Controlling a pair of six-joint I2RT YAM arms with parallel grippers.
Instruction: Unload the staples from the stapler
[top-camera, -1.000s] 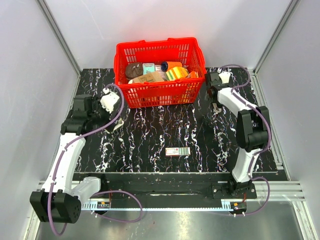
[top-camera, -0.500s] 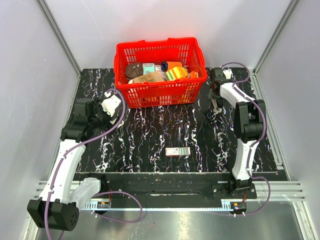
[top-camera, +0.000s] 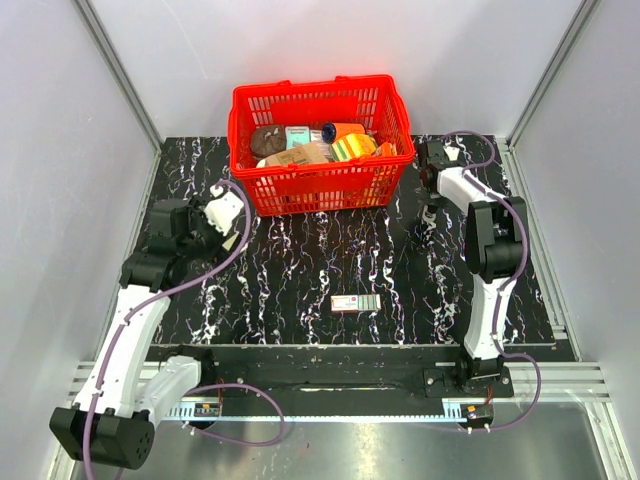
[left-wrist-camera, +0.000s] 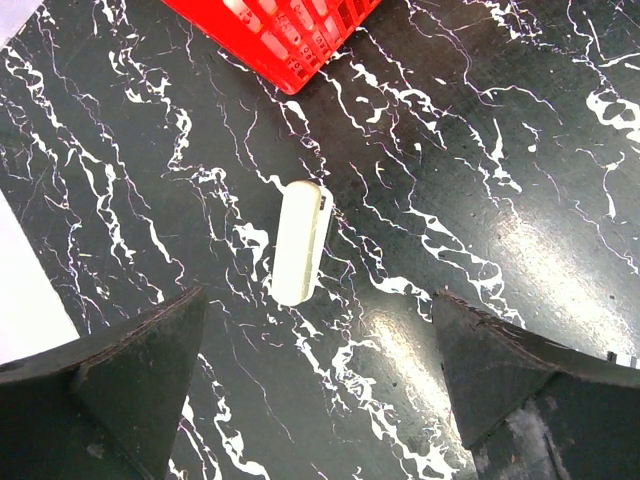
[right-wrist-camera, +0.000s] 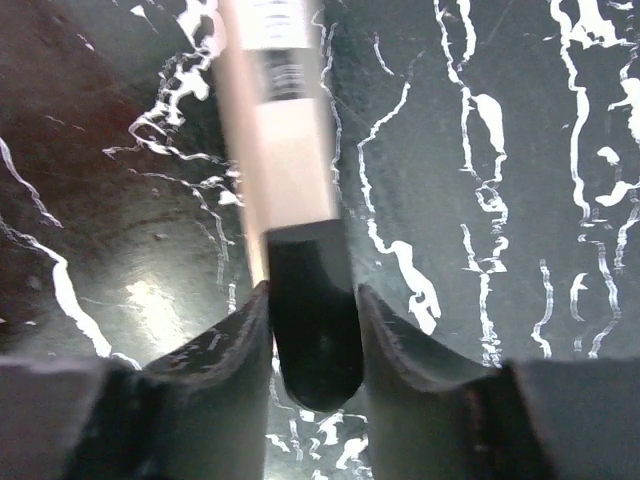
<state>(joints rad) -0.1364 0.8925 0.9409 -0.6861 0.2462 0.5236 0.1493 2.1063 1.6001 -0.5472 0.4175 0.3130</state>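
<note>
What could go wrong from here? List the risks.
1. The right jaws pinch only the rounded dark end of the slim pale stapler; its long body sticks out ahead and may pivot or slip on lifting.
2. The red plastic basket stands close beside those jaws, so a swing could knock it.
3. The left jaws, wide open, hang far across the black marbled table, so nothing steadies the stapler.

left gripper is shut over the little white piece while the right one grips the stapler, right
Not quite: the left gripper is open, jaws wide apart over the white piece, as the left wrist view shows. The right gripper does grip the stapler.
</note>
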